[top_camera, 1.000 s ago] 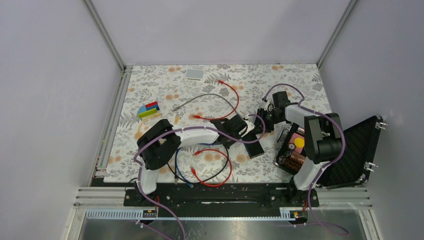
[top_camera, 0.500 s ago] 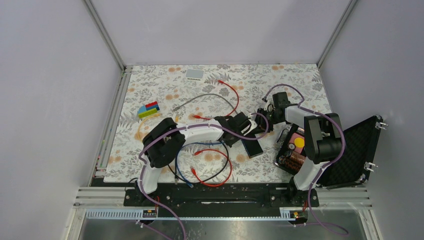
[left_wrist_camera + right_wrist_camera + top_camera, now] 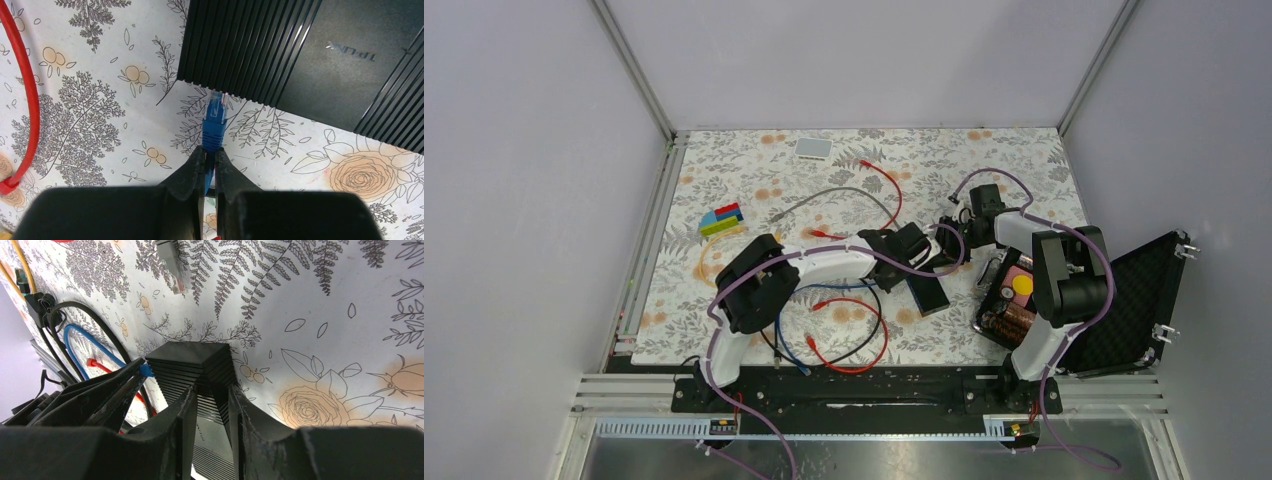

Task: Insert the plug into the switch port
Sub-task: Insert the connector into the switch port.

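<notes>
On the flowered table [image 3: 754, 170] lies the flat black box [image 3: 310, 65], one end clamped between the right gripper's [image 3: 210, 390] fingers. The left gripper [image 3: 210, 152] pinches the blue plug [image 3: 215, 112], whose clear tip touches the box's side.

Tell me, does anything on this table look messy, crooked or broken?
Nothing looks broken or spilled. Loose cables sprawl in a tangle near the front, and the black switch lies at a slant. The blue plug in the left gripper points at its edge, not clearly plugged in.
</notes>
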Available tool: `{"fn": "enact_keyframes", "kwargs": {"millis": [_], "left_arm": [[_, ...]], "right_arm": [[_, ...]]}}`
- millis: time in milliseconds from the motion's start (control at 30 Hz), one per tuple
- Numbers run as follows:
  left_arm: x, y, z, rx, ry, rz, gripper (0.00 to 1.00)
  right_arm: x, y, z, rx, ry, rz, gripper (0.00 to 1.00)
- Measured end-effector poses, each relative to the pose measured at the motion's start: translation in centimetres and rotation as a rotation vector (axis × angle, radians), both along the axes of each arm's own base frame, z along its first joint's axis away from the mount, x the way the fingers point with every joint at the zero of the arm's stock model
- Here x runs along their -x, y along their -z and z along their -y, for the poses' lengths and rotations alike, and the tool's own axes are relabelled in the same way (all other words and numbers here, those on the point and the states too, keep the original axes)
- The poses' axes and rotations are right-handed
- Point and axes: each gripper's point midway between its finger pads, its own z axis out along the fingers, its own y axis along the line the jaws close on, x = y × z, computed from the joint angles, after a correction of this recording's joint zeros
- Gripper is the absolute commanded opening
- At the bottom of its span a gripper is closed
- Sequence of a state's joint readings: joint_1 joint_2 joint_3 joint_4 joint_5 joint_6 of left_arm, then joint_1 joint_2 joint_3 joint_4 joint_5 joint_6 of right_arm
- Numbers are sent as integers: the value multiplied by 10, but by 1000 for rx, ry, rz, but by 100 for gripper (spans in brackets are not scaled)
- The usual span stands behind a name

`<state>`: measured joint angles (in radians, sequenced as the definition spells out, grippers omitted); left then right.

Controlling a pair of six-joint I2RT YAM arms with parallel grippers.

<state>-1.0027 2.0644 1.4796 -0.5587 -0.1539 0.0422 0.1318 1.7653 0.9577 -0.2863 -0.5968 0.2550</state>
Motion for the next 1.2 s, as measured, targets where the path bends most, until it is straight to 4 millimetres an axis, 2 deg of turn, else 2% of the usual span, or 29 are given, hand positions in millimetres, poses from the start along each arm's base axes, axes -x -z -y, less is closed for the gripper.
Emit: {"fn": "enact_keyframes", "kwargs": {"millis": [367, 667, 900, 1200], "left_arm": [[-6, 0, -1, 65, -16, 48, 0], [-6, 0, 1, 123, 66, 105, 0], [-6, -1, 2, 192, 164, 189, 0], [-14, -1, 5, 217, 221, 243, 0]], "right_arm": [[0, 1, -2, -30, -23, 3, 36], [-1, 1, -4, -65, -40, -4, 37], [-2, 3, -7, -84, -58, -20, 45], [-5, 4, -8, -70, -89, -20, 44]]}}
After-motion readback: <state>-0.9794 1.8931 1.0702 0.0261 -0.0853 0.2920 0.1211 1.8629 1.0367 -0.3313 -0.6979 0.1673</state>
